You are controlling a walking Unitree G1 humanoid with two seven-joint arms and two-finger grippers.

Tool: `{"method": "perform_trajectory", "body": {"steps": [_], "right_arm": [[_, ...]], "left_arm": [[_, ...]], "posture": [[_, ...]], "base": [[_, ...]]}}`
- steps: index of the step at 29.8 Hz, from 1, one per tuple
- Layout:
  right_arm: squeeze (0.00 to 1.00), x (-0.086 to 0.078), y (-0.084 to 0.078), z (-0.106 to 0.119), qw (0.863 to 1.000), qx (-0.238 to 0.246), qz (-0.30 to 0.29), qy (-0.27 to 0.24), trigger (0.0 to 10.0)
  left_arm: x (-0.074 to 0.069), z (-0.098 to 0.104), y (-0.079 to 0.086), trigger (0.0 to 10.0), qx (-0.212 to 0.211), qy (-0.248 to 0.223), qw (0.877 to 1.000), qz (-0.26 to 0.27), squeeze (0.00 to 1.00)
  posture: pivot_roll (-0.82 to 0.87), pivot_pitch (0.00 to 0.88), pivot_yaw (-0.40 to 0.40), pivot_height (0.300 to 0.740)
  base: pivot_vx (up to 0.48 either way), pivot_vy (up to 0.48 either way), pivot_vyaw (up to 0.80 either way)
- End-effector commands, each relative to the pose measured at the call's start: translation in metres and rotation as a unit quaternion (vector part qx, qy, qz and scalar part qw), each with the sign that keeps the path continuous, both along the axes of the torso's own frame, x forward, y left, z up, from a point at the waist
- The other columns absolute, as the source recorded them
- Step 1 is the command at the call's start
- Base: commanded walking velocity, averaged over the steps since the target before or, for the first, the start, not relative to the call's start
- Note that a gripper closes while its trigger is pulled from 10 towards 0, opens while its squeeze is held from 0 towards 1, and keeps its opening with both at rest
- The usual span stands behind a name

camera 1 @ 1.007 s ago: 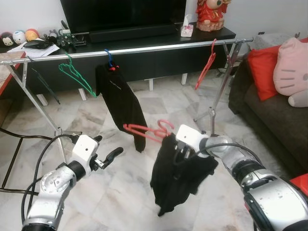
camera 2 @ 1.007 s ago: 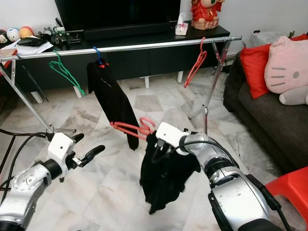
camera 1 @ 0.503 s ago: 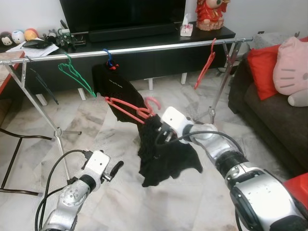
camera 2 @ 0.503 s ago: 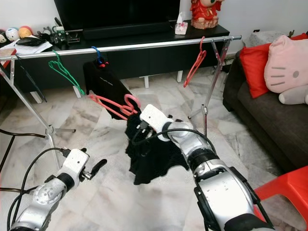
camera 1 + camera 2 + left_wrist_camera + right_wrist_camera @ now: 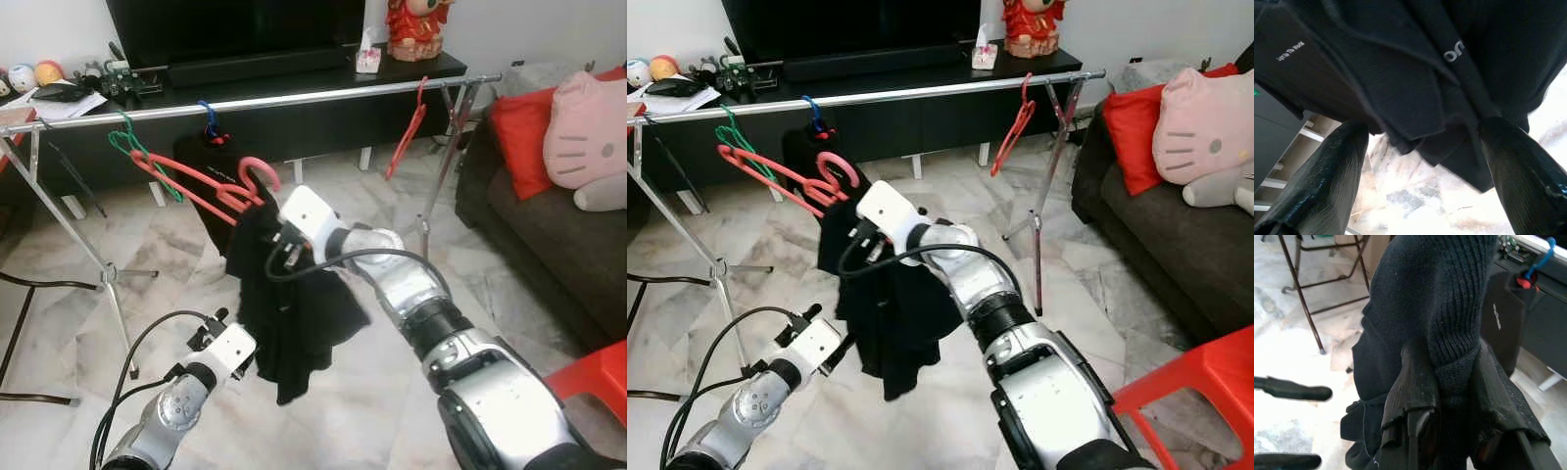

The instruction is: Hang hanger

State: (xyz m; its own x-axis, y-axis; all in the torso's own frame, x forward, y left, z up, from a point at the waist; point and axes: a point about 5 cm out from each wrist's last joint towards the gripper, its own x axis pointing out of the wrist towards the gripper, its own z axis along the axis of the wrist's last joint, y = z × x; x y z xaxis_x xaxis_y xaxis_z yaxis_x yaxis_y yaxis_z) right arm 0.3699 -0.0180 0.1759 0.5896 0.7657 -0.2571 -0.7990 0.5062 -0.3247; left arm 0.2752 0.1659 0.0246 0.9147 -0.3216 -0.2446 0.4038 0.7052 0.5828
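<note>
A red hanger (image 5: 201, 184) carries a black knit garment (image 5: 294, 304). My right gripper (image 5: 1449, 382) is shut on the garment's top, just under the hanger's hook (image 5: 258, 174), and holds both up in front of the silver rail (image 5: 323, 95). The hanger's long arm points left toward a green hanger (image 5: 127, 145) on the rail. A blue hanger (image 5: 207, 115) with another black garment hangs right behind, and a bare red hanger (image 5: 409, 125) sits near the rail's right end. My left gripper (image 5: 1420, 161) is open, low beside the garment's lower part, with its fingers (image 5: 1327, 186) wide apart.
The rack's legs (image 5: 110, 284) stand on the marble floor at the left and its right post (image 5: 438, 186) at the right. Behind it is a black TV stand (image 5: 294, 69); to the right are a dark sofa (image 5: 549, 235) with cushions, and a red stool (image 5: 1205, 392) at the lower right.
My right arm has carried the hanger and garment up and to the left, closer to the rail. My left arm has sunk lower and moved slightly right, beside the garment.
</note>
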Motion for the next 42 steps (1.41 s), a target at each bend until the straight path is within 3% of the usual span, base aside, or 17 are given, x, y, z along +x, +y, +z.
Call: {"method": "perform_trajectory", "body": {"steps": [1, 6, 13, 21, 29, 32, 42], "right_arm": [[0.00, -0.002, 0.006, 0.010, 1.000, 0.016, 0.007, -0.015, 0.0], [0.00, -0.011, 0.018, 0.012, 0.999, 0.020, 0.022, -0.010, 0.0], [0.00, -0.018, 0.026, 0.022, 0.999, 0.028, 0.035, -0.016, 0.0], [0.00, -0.022, 0.028, 0.028, 0.999, 0.031, 0.038, -0.018, 0.0], [0.00, -0.025, 0.027, 0.031, 0.999, 0.029, 0.037, -0.018, 0.0], [0.00, -0.025, 0.027, 0.032, 0.999, 0.030, 0.035, -0.019, 0.0], [0.00, -0.027, 0.027, 0.030, 0.999, 0.025, 0.035, -0.018, 0.0]], "left_arm": [[-0.001, -0.001, 0.003, 10.0, 0.015, -0.003, 1.000, -0.005, 0.00], [0.000, -0.004, 0.005, 10.0, 0.026, -0.013, 1.000, 0.005, 0.00], [0.006, -0.003, 0.017, 10.0, 0.083, -0.044, 0.995, 0.037, 0.00], [0.010, -0.005, 0.024, 10.0, 0.124, -0.046, 0.990, 0.054, 0.00], [0.012, -0.006, 0.027, 10.0, 0.136, -0.054, 0.987, 0.070, 0.00], [0.018, -0.002, 0.042, 10.0, 0.177, -0.064, 0.974, 0.123, 0.00], [0.026, 0.016, 0.046, 10.0, 0.145, -0.123, 0.969, 0.157, 0.00]], "posture": [[-0.10, 0.000, 0.060, 0.740], [-0.10, 0.000, 0.060, 0.740], [-0.11, 0.000, 0.064, 0.740], [-0.11, 0.000, 0.066, 0.740], [-0.11, 0.000, 0.066, 0.740], [-0.11, 0.000, 0.070, 0.740], [-0.11, 0.000, 0.069, 0.740]], "base": [[0.000, 0.000, 0.00], [0.000, 0.000, 0.00], [0.000, 0.000, 0.00], [0.000, 0.000, 0.00], [0.000, 0.000, 0.00], [0.000, 0.000, 0.00], [0.000, 0.000, 0.00]]}}
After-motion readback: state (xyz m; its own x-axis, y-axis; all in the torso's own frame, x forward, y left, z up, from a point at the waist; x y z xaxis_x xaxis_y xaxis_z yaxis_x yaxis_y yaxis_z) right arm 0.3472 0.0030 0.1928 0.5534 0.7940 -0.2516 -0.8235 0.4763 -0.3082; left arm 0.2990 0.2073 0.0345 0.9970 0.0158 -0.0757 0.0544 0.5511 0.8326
